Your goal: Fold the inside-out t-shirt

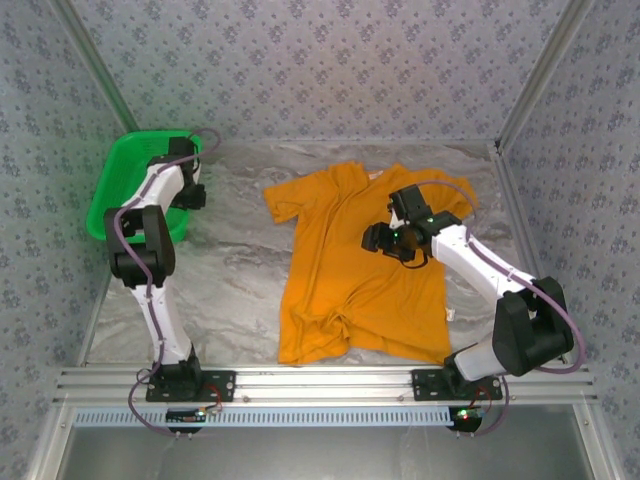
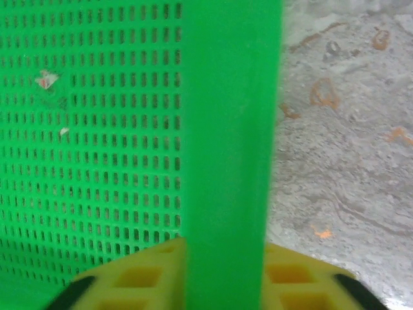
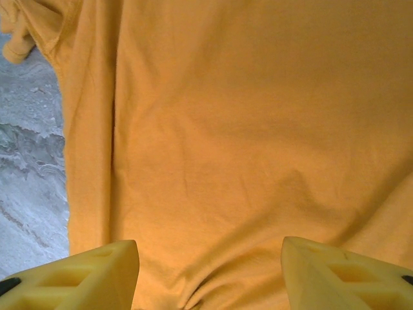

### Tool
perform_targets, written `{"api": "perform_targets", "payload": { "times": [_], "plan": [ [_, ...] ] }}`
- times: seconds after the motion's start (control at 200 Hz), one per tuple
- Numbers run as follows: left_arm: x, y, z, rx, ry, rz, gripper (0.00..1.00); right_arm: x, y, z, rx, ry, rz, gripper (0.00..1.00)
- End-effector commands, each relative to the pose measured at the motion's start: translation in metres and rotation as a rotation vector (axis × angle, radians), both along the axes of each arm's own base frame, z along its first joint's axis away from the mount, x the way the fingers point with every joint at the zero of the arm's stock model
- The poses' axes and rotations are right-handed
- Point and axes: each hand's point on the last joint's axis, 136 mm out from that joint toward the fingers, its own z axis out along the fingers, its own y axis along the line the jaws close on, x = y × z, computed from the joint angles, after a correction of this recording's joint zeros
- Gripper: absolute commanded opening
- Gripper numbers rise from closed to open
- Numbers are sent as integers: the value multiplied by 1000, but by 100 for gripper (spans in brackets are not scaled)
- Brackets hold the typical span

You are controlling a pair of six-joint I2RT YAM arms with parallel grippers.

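The shirt (image 1: pixel 350 270) lies spread on the table (image 1: pixel 230 280) with its hem bunched, the right gripper (image 1: pixel 388 240) released above its middle and the left gripper (image 2: pixel 226 278) straddling the basket (image 1: pixel 105 200) rim, grip unclear; I'd flatten the hem first, then pinch an edge.

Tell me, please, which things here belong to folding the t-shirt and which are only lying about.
For the job: inside-out t-shirt, lying on the table; right hand, open over it.
Lying about: green basket, at the far left; the left hand straddles its rim.
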Motion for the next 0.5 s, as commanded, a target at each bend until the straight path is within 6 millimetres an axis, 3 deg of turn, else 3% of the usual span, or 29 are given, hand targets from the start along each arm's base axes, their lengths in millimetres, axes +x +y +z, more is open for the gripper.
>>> {"api": "perform_targets", "payload": {
  "times": [0.0, 0.155, 0.255, 0.345, 0.495],
  "plan": [
    [23, -7, 22, 2, -88, -60, 42, -15, -20, -11, -60, 56, -49, 62],
    [22, -59, 75, -46, -195, -150, 50, -29, -65, -35, -91, 156, -222, 63],
    [11, -110, 106, -95, -251, -200, 50, -35, -94, -52, -52, 212, -320, 63],
    [-3, -177, 106, -226, -254, -242, 49, -36, -111, -61, -39, 227, -356, 63],
    [-26, -286, 72, -381, -232, -335, 49, -31, -127, -71, -22, 251, -406, 62]
  ]
}}
